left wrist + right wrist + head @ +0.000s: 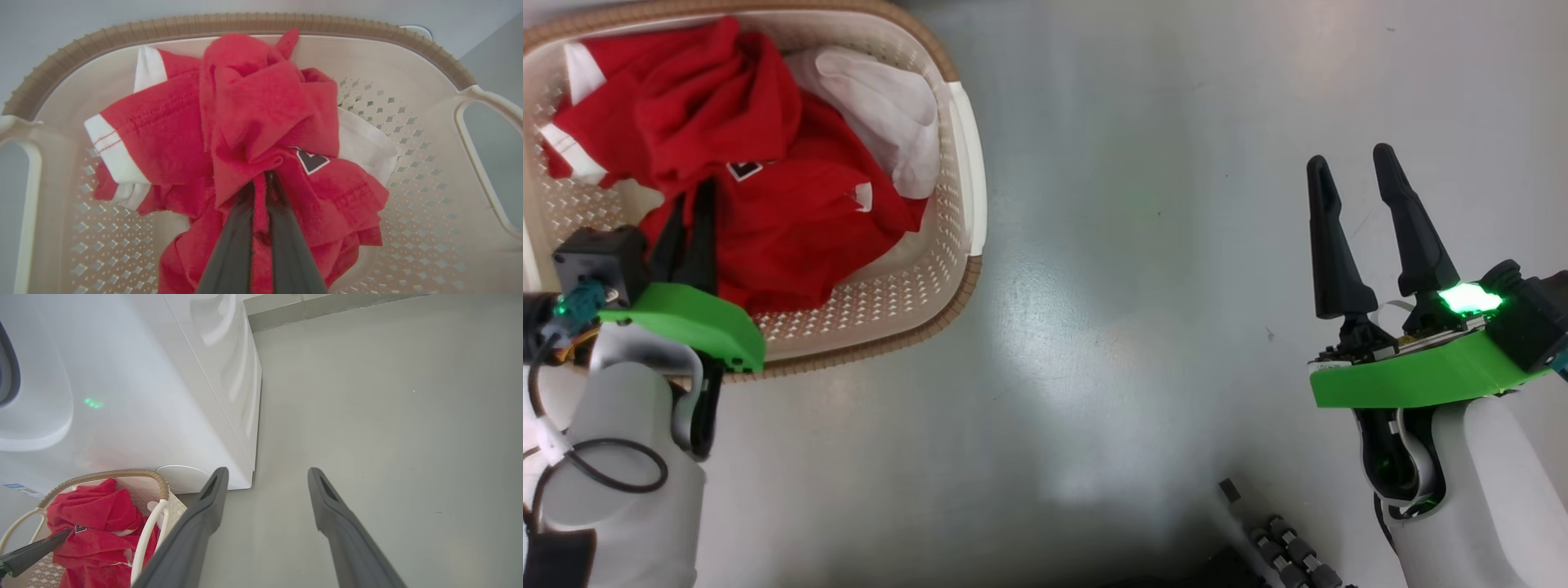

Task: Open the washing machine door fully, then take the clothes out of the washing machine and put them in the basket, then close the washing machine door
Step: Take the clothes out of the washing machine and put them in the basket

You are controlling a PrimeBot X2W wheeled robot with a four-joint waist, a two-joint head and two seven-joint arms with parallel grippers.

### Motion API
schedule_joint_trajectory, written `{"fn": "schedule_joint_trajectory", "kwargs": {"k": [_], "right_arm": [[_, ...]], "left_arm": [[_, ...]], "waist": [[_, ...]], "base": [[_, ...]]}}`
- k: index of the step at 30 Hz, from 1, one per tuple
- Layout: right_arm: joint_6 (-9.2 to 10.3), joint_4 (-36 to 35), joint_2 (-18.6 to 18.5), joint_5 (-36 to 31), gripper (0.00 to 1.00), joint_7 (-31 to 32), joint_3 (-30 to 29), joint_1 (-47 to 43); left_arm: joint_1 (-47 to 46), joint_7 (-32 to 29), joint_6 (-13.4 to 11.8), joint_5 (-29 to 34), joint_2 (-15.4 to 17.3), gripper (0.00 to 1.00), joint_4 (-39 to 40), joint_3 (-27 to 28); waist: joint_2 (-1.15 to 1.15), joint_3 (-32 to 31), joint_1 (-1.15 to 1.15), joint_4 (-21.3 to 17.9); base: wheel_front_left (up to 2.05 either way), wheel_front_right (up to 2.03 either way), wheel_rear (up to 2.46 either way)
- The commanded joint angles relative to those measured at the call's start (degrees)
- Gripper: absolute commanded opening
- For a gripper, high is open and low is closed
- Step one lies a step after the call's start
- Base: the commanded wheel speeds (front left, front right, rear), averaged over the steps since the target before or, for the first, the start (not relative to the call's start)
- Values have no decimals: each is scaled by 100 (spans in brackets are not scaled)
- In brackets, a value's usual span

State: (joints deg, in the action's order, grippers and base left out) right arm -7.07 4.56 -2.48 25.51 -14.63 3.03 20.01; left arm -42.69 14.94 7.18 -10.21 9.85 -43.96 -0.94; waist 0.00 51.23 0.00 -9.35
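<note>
- While the red polo shirt [163, 134] lies in the basket [968, 163], the left gripper [261, 176] pinches it tight.
- Well away from the basket, the right gripper [1352, 159] is spread wide.

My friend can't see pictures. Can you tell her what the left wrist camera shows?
The left gripper is shut on a bunched red polo shirt inside the cream basket. A white cloth peeks out beside the shirt.
</note>
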Motion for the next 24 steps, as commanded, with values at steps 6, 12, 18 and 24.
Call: {"fn": "schedule_joint_trajectory", "kwargs": {"k": [6, 12, 18, 24], "right_arm": [[-42, -127, -40, 103, 100, -37, 172, -148], [-42, -77, -40, 68, 100, -37, 142, -178], [-42, -32, -40, 22, 100, -37, 130, -212], [-42, 35, -40, -57, 100, -37, 109, -290]], "left_arm": [[-32, 6, 31, -74, 255, 4, -270, 9], [14, 6, 31, -108, 205, 62, -274, 19], [162, 6, 31, -158, 114, 100, -227, 99], [417, 6, 31, -201, 24, 100, -107, 132]], "waist": [[0, 19, 0, -38], [0, -141, 0, -2], [0, -405, 0, 40], [0, -840, 0, 106]], "base": [[0, 0, 0], [0, 0, 0], [0, 0, 0], [0, 0, 0]]}}
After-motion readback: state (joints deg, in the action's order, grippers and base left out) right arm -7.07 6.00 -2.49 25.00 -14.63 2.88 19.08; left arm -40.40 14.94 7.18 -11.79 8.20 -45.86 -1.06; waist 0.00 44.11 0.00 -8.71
